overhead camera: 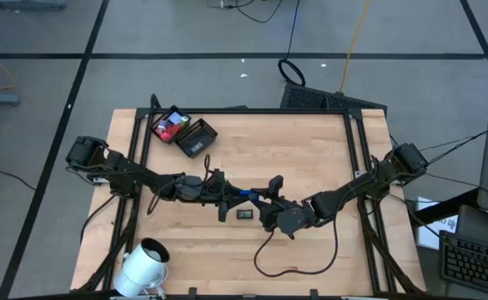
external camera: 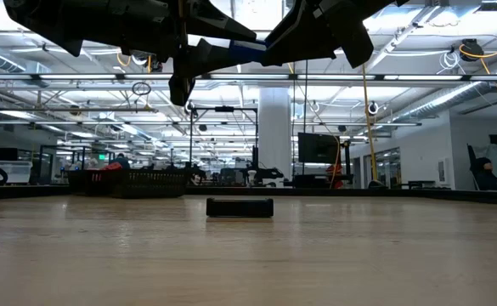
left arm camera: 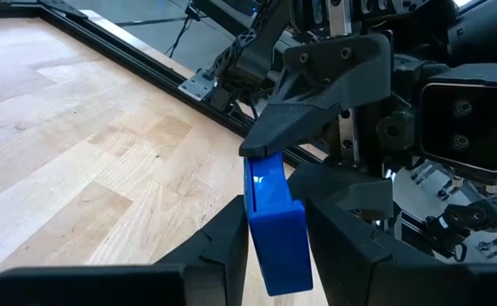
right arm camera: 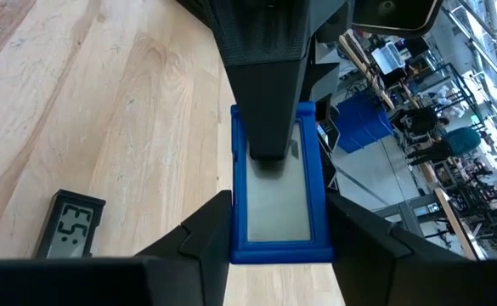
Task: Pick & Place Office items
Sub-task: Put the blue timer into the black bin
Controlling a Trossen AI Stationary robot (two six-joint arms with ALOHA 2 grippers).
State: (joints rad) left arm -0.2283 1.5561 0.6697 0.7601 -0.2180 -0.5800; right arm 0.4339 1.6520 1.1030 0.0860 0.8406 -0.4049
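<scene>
Place: open-plan lab/workshop hall | Evidence: exposed ceiling pipes (external camera: 418,85) and strip lights, monitor (external camera: 318,148) and workstations seen behind wooden desk (overhead camera: 302,150) | Floor: grey tiles, cables laid

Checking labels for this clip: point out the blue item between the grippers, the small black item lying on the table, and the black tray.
blue item (right arm camera: 273,208), right wrist view, its flat face.
small black item (external camera: 240,207), low view, its side.
black tray (overhead camera: 195,138), high view, dark compartment.
</scene>
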